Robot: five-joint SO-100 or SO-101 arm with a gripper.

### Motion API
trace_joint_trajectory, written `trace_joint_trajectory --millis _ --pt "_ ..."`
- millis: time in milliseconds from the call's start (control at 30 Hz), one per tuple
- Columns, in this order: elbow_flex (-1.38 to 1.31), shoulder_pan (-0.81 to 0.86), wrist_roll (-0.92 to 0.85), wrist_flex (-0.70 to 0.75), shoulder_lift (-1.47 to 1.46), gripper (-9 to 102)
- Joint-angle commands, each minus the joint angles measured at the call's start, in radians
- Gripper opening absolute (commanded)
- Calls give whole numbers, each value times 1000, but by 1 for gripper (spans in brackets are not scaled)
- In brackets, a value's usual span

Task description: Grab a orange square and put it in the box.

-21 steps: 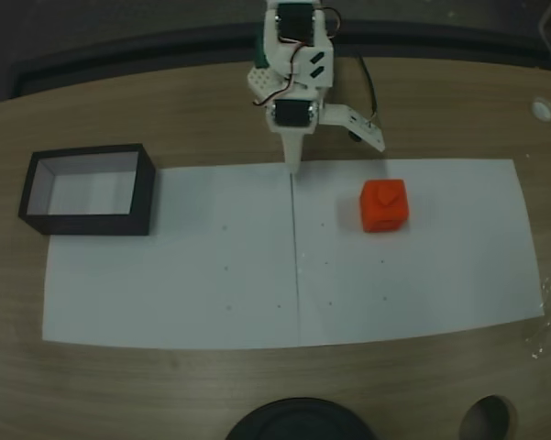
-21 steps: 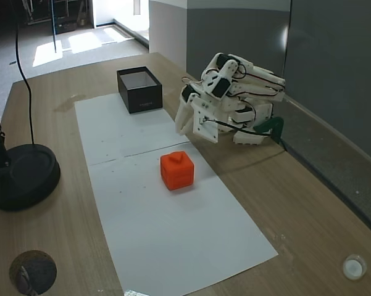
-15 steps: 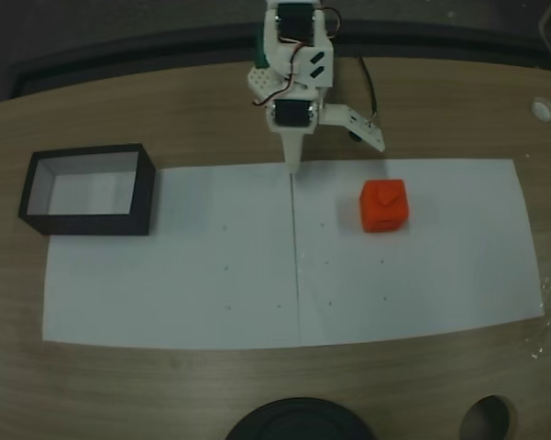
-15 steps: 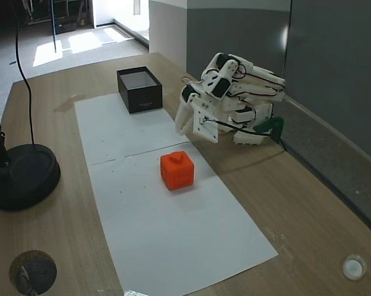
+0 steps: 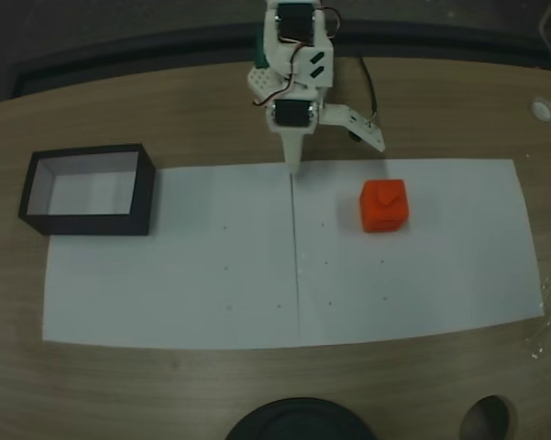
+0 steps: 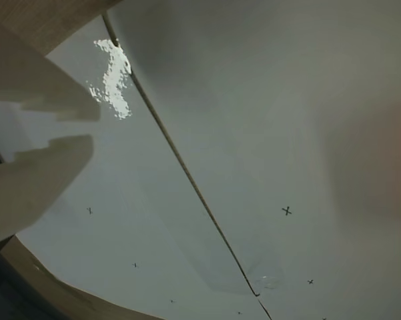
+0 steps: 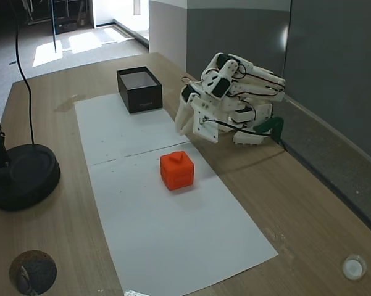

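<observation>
Wood table, white paper (image 5: 211, 293) across it. Nearest me on the paper sits the cube (image 5: 384, 204), toward its right end in the overhead-ish fixed view; the box (image 5: 87, 190) straddles its far left corner. Beyond, my gripper (image 5: 294, 165) rests folded, fingers together, empty. I judge nothing's started: next, reach for the cube.

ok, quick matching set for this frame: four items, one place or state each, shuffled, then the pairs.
Items:
1. orange cube
2. black box
3. gripper
4. round black base

Places or states:
A. jaws nearly together, tip at the paper's edge by the seam
B. empty, on the table at one end of the paper
C. on bare wood, off the paper
D. on the white paper, free of the arm

Pairs: 1-D, 2-B, 3-A, 4-C
</observation>
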Motion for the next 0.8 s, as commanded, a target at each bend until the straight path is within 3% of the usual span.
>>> trace_joint_trajectory --millis 0,767 --pt "-55 2 6 12 14 0" --pt "-54 -8 9 6 14 0"
